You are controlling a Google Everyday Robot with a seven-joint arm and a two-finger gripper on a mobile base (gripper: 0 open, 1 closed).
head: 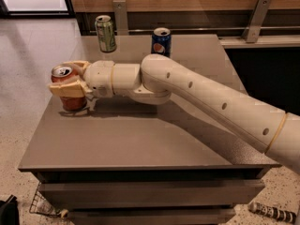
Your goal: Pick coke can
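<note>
The red coke can [71, 102] with a silver top stands upright near the left edge of the grey table [140, 144]. My gripper [63, 78] reaches in from the right at the end of the cream arm and sits around the can. One tan finger [68, 88] lies across the can's near side. The other finger [78, 65] is against its far side by the rim. The fingers look closed on the can, whose base rests on the table.
A green can [105, 33] and a blue Pepsi can [161, 41] stand upright at the table's back edge. A wall rail with brackets [255, 20] runs behind. The floor drops off left of the table. A wire basket [44, 205] sits below left.
</note>
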